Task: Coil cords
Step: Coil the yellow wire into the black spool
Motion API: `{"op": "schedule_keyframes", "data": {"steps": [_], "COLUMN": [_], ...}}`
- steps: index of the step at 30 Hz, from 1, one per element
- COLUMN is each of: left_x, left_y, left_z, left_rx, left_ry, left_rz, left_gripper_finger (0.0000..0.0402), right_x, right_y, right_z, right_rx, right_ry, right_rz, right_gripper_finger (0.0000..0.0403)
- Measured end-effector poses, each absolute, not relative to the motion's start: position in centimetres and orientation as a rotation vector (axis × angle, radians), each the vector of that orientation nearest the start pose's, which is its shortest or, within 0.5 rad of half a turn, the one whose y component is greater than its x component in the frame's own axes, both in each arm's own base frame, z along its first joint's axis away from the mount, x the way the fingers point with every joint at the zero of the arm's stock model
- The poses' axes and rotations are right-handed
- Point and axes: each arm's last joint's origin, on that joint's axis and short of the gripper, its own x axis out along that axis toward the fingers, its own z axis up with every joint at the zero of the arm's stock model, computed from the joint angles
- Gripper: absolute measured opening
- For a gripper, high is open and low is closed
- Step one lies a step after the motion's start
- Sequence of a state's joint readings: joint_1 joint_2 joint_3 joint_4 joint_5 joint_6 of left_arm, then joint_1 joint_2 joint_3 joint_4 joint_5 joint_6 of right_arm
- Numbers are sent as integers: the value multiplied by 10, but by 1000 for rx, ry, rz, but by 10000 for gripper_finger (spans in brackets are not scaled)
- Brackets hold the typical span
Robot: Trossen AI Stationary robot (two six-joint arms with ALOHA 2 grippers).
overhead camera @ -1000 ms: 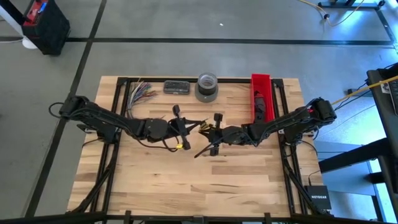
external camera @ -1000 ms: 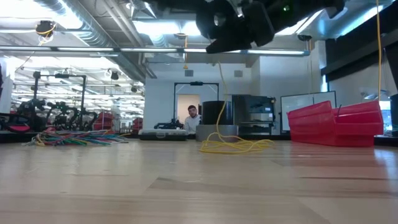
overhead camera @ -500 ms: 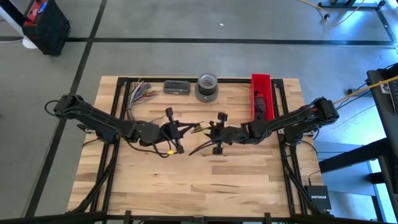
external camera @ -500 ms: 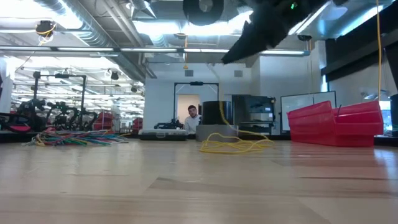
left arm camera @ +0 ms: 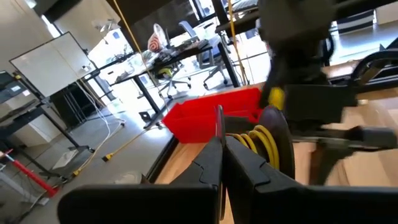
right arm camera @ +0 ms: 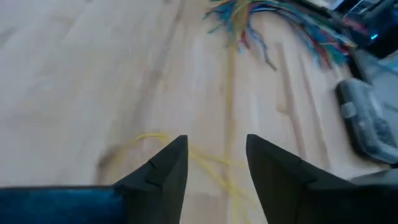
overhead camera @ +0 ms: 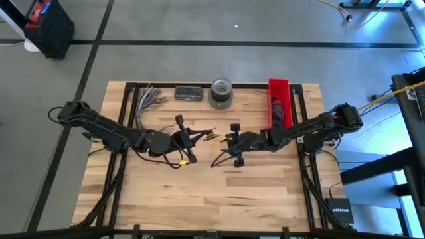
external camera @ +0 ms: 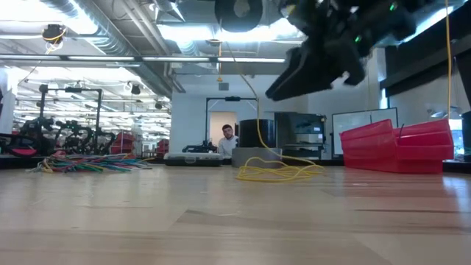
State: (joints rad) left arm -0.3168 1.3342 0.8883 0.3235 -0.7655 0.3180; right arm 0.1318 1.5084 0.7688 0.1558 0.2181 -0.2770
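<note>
The cord here is thin and yellow. A loose heap of it (external camera: 276, 173) lies on the table, and one strand (external camera: 246, 96) rises slanting from the heap toward my left gripper (overhead camera: 201, 137), which is shut and points level toward the table's right. My right gripper (right arm camera: 214, 155) faces it from the right, tipped down and open, with cord (right arm camera: 208, 163) on the wood below the gap and nothing between its fingers. In the left wrist view, several yellow turns (left arm camera: 258, 140) show beside a dark round part of the spool that carries them. My left gripper pinches the thin rim of the spool (left arm camera: 219, 124) between its two shut fingers; the rim sticks out past the tips. The fingers come level from the table's left. Below the hold the cord hangs slack, its lower part heaped on the table.
Along the far edge lie a fan of multicoloured wires (overhead camera: 149, 99), a dark flat case (overhead camera: 188, 93), a grey tape roll (overhead camera: 221, 91) and a red bin (overhead camera: 279, 103). The near half of the wooden table (overhead camera: 199, 192) is bare. A person (external camera: 229, 136) sits far off in the room.
My right gripper has opened and sunk toward the table, tipping further down. My left gripper has drawn a little toward the table's left. The rising strand, upright before, now slants toward the left gripper, while the heap has stayed in place.
</note>
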Motion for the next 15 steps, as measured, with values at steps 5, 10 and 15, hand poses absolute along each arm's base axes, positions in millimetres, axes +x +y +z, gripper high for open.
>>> {"op": "schedule_keyframes", "data": {"steps": [5, 10, 15], "left_x": [285, 285, 285], "left_y": [-72, -71, -71], "left_z": [298, 298, 298], "left_rx": [375, 383, 383], "left_ry": [175, 177, 178], "left_rz": [428, 430, 431], "left_gripper_finger": [1, 1, 1], "right_x": [309, 318, 323], "right_y": [19, 18, 18], "right_z": [176, 165, 160], "right_rx": [-344, -334, -377], "right_ry": [620, 594, 565], "right_rz": [-37, 5, 8], "right_gripper_finger": [166, 166, 163]}}
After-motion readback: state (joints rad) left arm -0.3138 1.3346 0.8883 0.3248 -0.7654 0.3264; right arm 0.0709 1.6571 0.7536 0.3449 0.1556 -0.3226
